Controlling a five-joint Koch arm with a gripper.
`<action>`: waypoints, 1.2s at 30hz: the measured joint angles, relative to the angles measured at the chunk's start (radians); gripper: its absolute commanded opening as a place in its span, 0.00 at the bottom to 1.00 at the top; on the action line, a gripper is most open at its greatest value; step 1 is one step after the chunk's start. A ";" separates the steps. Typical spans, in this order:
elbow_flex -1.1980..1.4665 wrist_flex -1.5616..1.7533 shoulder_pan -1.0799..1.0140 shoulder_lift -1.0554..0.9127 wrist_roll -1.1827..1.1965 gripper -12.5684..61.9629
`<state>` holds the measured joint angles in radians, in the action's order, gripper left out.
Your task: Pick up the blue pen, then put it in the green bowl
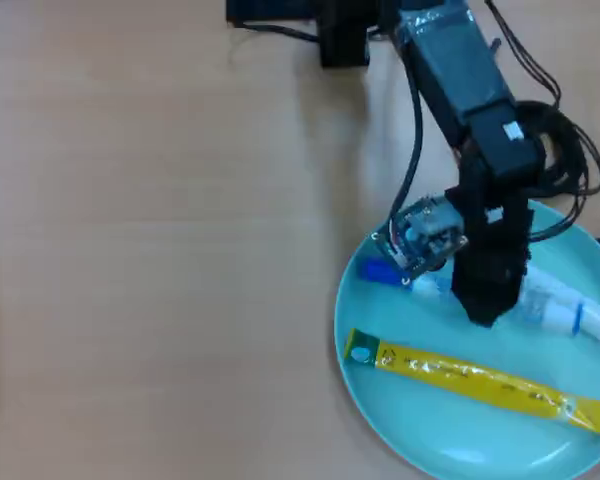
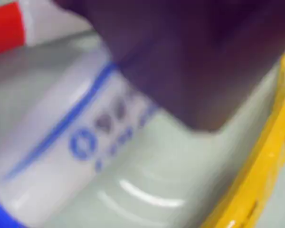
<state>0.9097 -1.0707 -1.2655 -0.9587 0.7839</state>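
Blue pen (image 1: 380,271) lies inside the green bowl (image 1: 450,440) under the tool (image 1: 483,312), can't tell if it's gripping or spread.

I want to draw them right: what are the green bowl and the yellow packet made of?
The green bowl looks like smooth glossy plastic or glazed ceramic; light glints off it. The yellow packet looks like thin shiny plastic film, flat, with a clear sealed end.

black arm (image 1: 460,70) reaching from top edge, wrist bent down, gripper (image 1: 483,305) pointing downward, jaws' gap unclear
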 measured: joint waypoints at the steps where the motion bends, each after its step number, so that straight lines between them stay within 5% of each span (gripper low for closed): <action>1: 0.000 0.000 0.000 0.000 0.000 0.50; 8: -0.051 0.000 0.003 0.002 0.000 0.67; 24: 0.127 -0.043 0.012 -0.028 -0.051 0.68; 36: 0.589 0.083 -0.064 -0.538 -0.485 0.68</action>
<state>1.4987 -0.9879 -1.3300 -1.4972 0.2991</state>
